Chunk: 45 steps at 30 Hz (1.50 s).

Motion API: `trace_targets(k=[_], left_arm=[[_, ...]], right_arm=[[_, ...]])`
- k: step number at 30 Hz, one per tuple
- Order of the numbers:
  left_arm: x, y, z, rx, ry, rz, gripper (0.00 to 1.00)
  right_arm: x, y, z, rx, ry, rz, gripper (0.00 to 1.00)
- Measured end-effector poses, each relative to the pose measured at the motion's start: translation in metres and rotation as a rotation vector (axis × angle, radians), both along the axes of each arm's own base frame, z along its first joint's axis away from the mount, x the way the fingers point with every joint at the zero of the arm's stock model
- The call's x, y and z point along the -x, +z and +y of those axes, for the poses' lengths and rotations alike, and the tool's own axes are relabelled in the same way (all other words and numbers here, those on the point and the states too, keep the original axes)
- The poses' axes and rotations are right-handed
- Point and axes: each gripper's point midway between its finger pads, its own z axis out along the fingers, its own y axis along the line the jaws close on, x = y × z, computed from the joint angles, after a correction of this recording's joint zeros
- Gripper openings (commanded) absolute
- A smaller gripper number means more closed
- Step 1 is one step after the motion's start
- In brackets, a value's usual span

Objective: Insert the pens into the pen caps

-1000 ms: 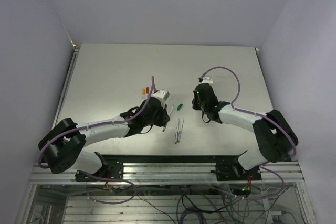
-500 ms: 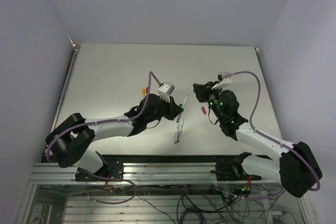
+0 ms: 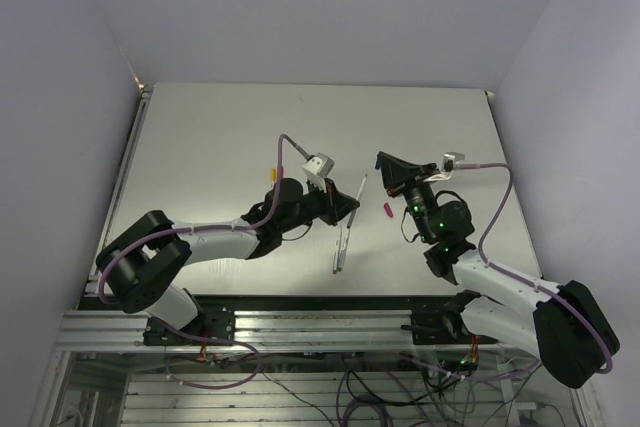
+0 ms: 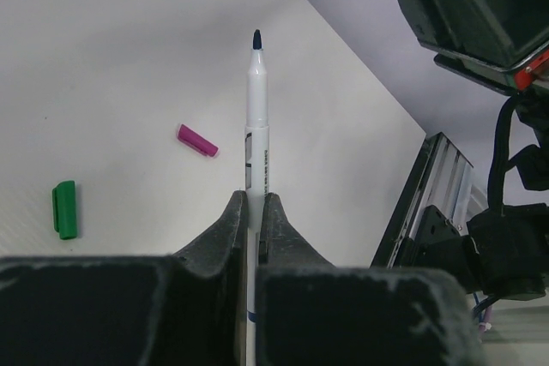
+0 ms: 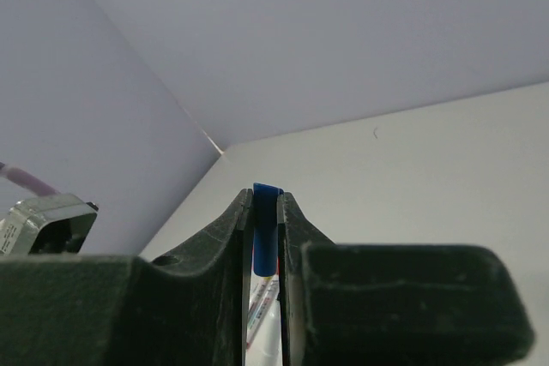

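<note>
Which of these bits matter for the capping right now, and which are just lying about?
In play: blue-tipped pen in left end effector; blue cap in right end effector.
Lying about: purple cap, green cap, spare pens.

- The desk [image 3: 200, 127], a pale off-white slab, lies beneath the left claw [image 3: 350, 209] and the right claw [image 3: 385, 165] and runs well beyond both.
- A plain lavender-grey back wall [image 3: 320, 7] rises far beyond the claws. Side walls [image 3: 50, 147] of the same colour stand outward of each.
- A metal strip [image 3: 128, 177] edges the desk, well to the left of the left claw.
- An aluminium frame [image 3: 320, 325] crosses on the near side of both claws, with loose wires [image 3: 380, 392] tangled below it.
</note>
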Motion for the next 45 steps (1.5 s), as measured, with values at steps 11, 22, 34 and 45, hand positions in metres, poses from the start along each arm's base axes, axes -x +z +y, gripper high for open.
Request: trace_targets(k=[11, 22, 34, 45], left_arm=[[0.006, 0.006, -0.002, 0.007, -0.037, -0.017, 0.07], [0.009, 0.014, -0.004, 0.023, -0.05, -0.044, 0.07], [0.009, 0.015, -0.004, 0.027, -0.05, -0.047, 0.07], [0.009, 0.016, -0.004, 0.027, -0.05, -0.047, 0.07]], right_arm=[[-0.004, 0.001, 0.004, -0.019, 0.006, -0.02, 0.0], [-0.002, 0.003, 0.007, -0.031, 0.027, -0.025, 0.0], [0.001, -0.009, 0.009, -0.039, 0.05, 0.005, 0.0], [0.001, -0.012, 0.013, -0.045, 0.068, 0.012, 0.0]])
